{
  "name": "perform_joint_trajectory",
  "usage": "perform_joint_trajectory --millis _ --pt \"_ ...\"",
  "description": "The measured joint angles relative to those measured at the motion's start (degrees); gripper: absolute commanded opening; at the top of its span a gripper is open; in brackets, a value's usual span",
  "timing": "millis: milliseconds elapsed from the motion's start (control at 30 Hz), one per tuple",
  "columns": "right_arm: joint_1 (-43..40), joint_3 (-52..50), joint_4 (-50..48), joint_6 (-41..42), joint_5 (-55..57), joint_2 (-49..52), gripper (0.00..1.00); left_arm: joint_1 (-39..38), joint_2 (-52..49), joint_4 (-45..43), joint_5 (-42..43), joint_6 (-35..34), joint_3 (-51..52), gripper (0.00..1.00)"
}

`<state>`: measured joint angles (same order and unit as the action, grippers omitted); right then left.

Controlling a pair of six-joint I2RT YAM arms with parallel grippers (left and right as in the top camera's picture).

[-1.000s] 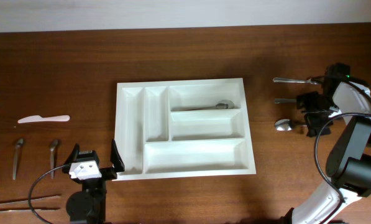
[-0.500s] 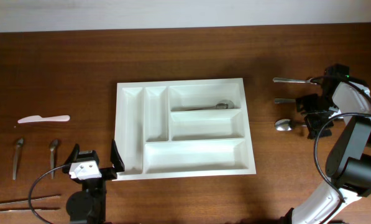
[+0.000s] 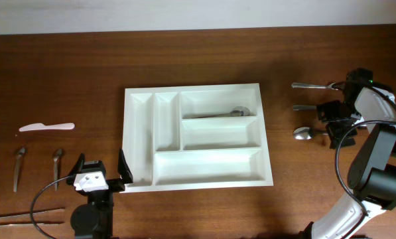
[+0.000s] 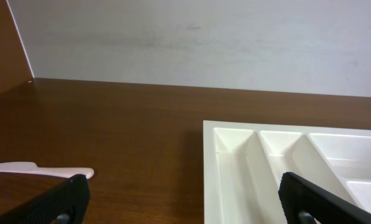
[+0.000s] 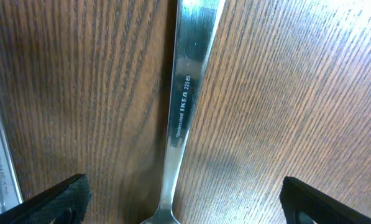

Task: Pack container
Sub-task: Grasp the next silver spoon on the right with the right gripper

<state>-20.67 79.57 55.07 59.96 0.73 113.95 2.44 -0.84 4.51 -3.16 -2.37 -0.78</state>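
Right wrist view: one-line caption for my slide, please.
Right gripper, jaws open, poised over a steel cutlery handle lying on the wooden table.

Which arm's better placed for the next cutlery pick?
Right. The right gripper is open directly over a metal handle, which lies centred in its gap. The left gripper, also open, sits by the tray corner with no cutlery under it.

The right gripper is held over metal cutlery, jaws spread wide. The container is seen just ahead and right of the spread left gripper, a spoon lying inside.
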Motion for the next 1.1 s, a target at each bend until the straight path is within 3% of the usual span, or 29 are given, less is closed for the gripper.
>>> perform_joint_trajectory --millis 700,1100 --pt "0.0 0.04 -0.04 0.0 -1.2 3.37 0.99 0.0 0.0 0.0 0.0 0.0 0.0 0.99" --pt "0.04 0.02 -0.74 -0.22 -1.66 3.5 0.43 0.0 0.0 0.0 0.0 0.0 0.0 0.99"
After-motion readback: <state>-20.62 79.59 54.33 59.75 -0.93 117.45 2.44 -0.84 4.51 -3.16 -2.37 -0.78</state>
